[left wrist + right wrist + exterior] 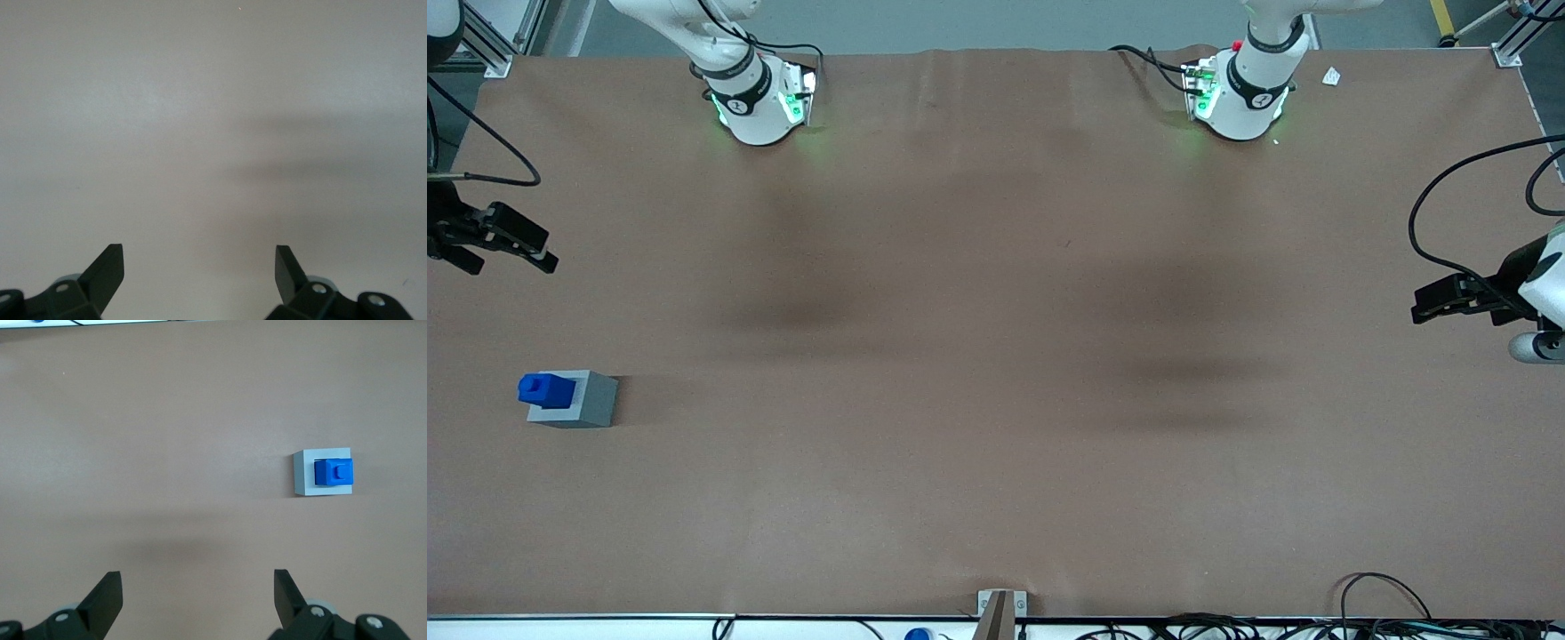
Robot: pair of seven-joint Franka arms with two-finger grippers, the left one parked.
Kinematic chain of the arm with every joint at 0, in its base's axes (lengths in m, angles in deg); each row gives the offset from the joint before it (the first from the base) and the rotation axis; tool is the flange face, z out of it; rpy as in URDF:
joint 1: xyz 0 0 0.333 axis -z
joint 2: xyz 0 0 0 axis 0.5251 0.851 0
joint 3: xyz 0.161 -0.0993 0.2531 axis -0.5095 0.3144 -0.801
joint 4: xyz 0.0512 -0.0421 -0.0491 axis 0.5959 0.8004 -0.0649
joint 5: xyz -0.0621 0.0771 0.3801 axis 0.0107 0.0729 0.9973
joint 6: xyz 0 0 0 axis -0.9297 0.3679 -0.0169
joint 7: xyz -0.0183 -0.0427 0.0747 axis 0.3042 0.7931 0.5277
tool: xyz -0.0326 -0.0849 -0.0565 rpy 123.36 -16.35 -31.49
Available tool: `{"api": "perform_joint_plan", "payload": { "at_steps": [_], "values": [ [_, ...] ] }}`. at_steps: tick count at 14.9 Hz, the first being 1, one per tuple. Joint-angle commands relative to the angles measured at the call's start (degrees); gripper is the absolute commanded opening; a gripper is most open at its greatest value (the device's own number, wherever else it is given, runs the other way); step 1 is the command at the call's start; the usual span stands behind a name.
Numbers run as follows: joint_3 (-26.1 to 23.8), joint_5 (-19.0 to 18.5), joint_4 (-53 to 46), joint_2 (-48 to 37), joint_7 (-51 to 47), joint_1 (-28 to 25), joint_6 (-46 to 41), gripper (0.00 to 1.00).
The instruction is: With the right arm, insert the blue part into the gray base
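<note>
Two black fingers (107, 597) of my gripper (198, 600) are standing wide apart, holding nothing, well apart from the gray base (574, 400). I'm seeing the blue part (545, 390) sitting in the gray base, stub up. The right arm (480, 233) is cutting off at the frame edge, nearer to the front camera than the gray base.
</note>
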Motion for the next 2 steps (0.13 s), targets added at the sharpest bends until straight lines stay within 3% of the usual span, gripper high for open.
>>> {"api": "perform_joint_plan", "payload": {
  "at_steps": [1,2],
  "values": [
    [-0.1,-1.3,-0.4,-1.0,-2.3,-0.7,0.1,1.0],
    [-0.2,-1.3,-0.4,-1.0,-1.9,-0.9,0.2,1.0]
  ]
}}
